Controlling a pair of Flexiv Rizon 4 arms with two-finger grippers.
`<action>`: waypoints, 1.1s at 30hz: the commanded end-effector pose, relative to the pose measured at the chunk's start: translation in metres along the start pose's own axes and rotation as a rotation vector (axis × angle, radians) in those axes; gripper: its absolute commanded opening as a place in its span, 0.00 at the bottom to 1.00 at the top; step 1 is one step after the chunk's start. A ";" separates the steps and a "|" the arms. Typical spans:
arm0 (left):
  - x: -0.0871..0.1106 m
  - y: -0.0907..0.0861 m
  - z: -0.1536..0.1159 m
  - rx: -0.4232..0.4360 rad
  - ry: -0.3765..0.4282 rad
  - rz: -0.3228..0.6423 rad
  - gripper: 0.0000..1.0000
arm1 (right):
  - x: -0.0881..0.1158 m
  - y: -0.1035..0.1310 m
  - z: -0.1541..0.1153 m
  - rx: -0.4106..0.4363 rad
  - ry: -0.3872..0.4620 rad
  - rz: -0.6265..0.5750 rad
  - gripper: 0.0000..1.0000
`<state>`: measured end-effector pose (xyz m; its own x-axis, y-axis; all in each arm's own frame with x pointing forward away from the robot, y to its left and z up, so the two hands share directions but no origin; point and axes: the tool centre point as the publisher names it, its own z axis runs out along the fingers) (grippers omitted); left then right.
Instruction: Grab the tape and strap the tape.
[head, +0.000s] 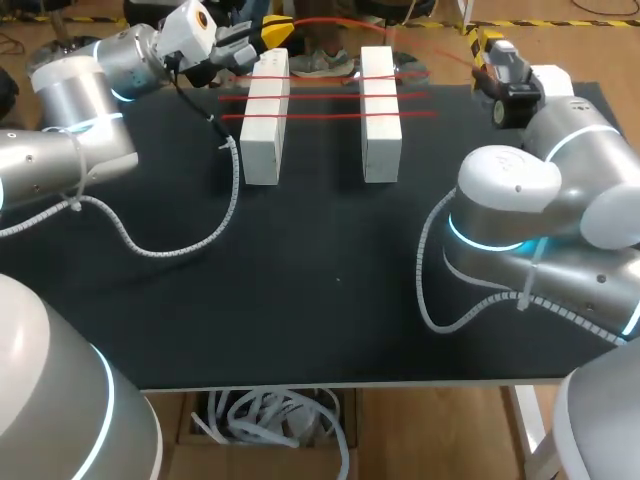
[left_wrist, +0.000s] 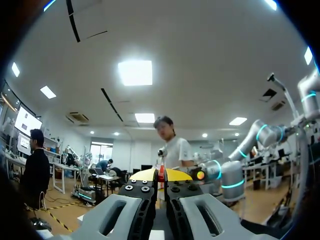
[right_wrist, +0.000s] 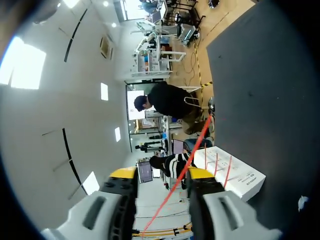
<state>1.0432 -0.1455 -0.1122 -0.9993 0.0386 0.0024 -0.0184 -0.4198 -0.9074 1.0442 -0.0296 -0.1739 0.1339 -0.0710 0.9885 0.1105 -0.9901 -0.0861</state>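
The red tape (head: 330, 97) is seen strung in three level runs across two white blocks, the left block (head: 265, 120) and the right block (head: 381, 115), which stand apart on the far half of the black bench (head: 330, 300). A further run is carried in a slack arc beyond the blocks, from the left gripper (head: 265, 35) at the far left to the right gripper (head: 487, 50) at the far right. In the left wrist view the left gripper (left_wrist: 161, 175) is shown closed narrow, with a red sliver of tape pinched between its yellow tips. In the right wrist view the right gripper (right_wrist: 161, 173) is shown with its fingers standing apart. The tape (right_wrist: 192, 150) is passed loosely between them, nearer one finger, toward the blocks ahead, and it does not appear to be clamped from both sides. The strapping is judged to be partly done, with a fresh run about to be laid. Several faults may be feared. The tape could be lost from the right gripper if it is pulled sideways before a grip is taken. The slack arc could be snagged on a block's corner. The blocks, if not fixed to the bench, could be dragged or tipped by too hard a pull, and the laid runs would then be loosened.
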 end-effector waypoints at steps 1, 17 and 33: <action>-0.001 0.001 0.000 0.002 0.002 0.001 0.00 | 0.003 0.003 -0.003 0.008 -0.013 -0.009 0.04; -0.001 0.001 0.000 0.002 0.002 0.001 0.00 | 0.001 0.009 -0.007 0.016 -0.009 -0.047 0.11; -0.001 0.001 0.000 0.002 0.002 0.001 0.00 | 0.001 0.011 -0.009 0.022 -0.001 -0.061 0.07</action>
<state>1.0432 -0.1455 -0.1122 -0.9993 0.0386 0.0024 -0.0184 -0.4198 -0.9074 1.0373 -0.0396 -0.1729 0.1255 -0.0116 0.9920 0.1354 -0.9904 -0.0287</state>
